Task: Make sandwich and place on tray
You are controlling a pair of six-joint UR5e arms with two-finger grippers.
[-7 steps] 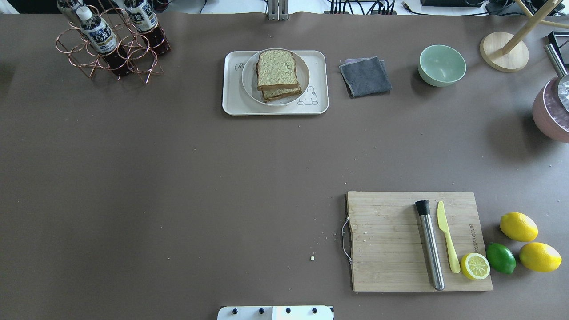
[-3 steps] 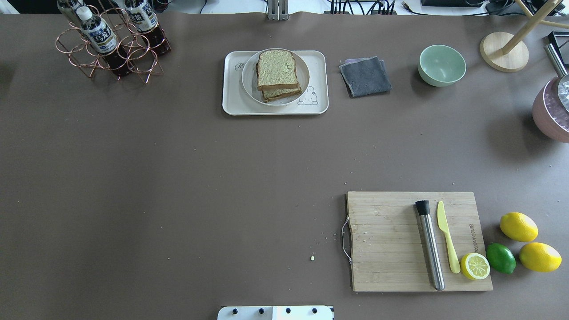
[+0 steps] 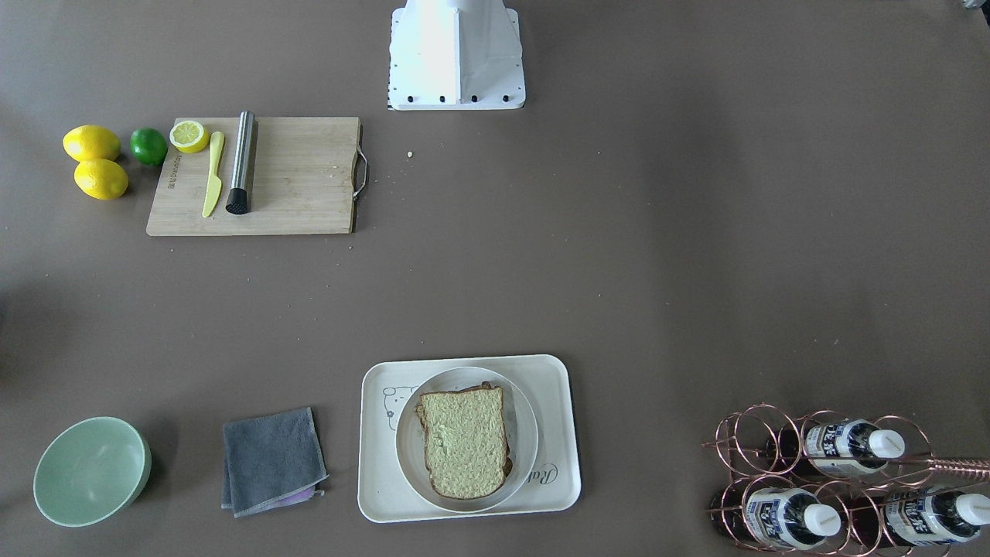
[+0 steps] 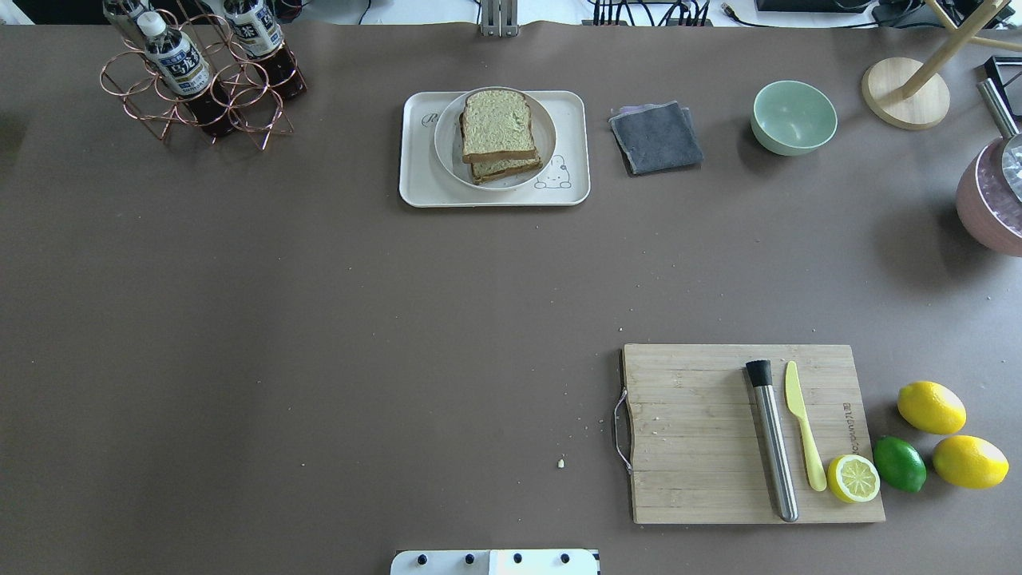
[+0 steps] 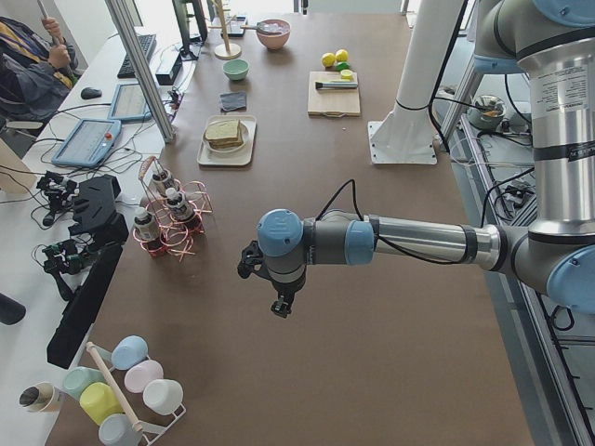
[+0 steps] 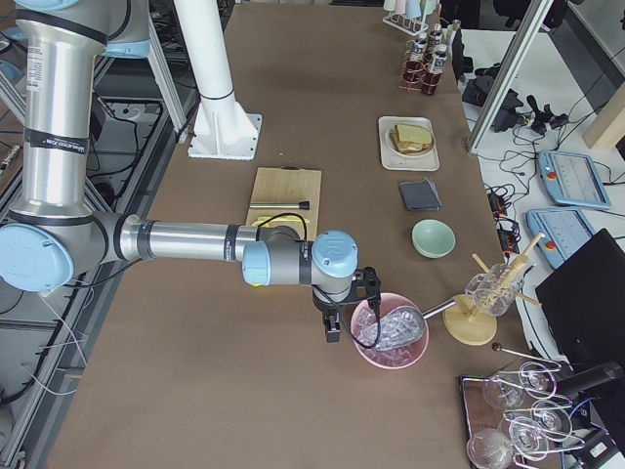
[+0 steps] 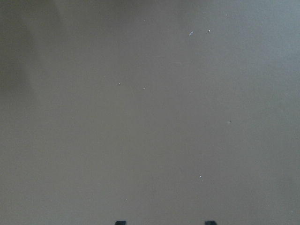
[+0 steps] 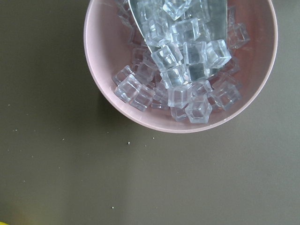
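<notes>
The sandwich (image 4: pixel 498 124), two brown-crusted slices stacked, lies on a round white plate (image 4: pixel 445 152) that sits on the cream tray (image 4: pixel 417 180) at the far middle of the table. The egg is hidden between the slices. The sandwich (image 3: pixel 464 441) and the tray (image 3: pixel 558 387) also show in the front view. My left gripper (image 5: pixel 279 307) hangs over bare table far from the tray; its fingertips (image 7: pixel 120 222) stand apart, empty. My right gripper (image 6: pixel 334 332) hovers by a pink bowl of ice (image 8: pixel 101 79); it is empty, but I cannot tell whether it is open or closed.
A wooden cutting board (image 4: pixel 695 431) holds a steel muddler (image 4: pixel 773 443), a yellow knife (image 4: pixel 802 423) and a lemon half (image 4: pixel 853 477). Lemons (image 4: pixel 931 406) and a lime (image 4: pixel 899 463) lie beside it. A grey cloth (image 4: pixel 656 136), green bowl (image 4: pixel 794 116) and bottle rack (image 4: pixel 200 76) stand at the back.
</notes>
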